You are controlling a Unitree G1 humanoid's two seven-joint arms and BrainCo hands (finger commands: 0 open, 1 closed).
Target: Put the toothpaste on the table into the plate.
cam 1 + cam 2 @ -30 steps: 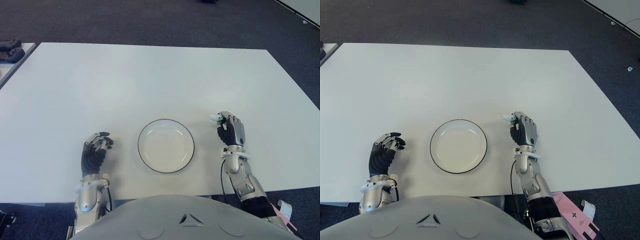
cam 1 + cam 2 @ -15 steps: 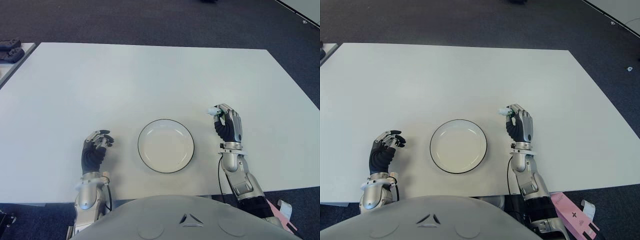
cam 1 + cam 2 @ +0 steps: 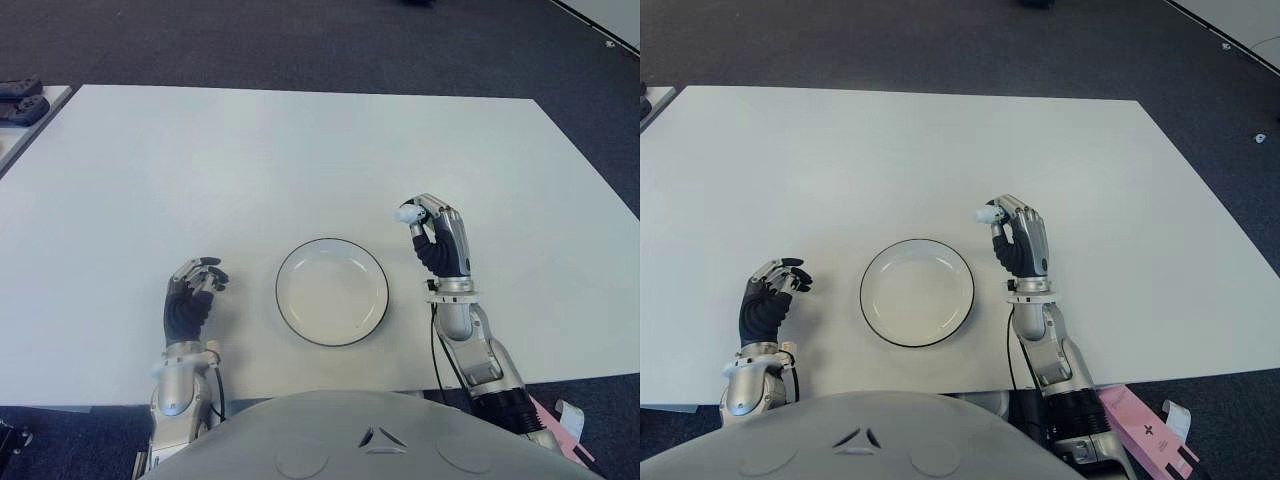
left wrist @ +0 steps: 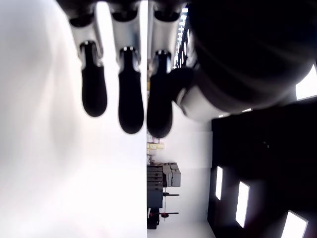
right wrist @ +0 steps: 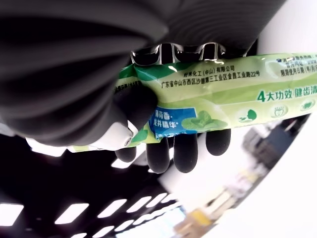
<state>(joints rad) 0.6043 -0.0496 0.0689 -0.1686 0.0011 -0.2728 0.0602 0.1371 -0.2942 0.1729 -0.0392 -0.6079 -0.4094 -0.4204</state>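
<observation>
Right hand (image 3: pixel 440 245): curled tight around the toothpaste, raised just right of the plate.
Toothpaste (image 5: pixel 208 96): green tube, clamped in the right hand, white tip poking out toward the plate.
Plate (image 3: pixel 283 300): empty, on the worktop (image 3: pixel 250 160).
Left hand (image 3: pixel 192 300): left of the plate, fingers loosely bent, holding nothing.

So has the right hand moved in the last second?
Yes. The right hand, shut on the toothpaste, has shifted left toward the plate and slightly farther up the table; it is not over the plate yet.
</observation>
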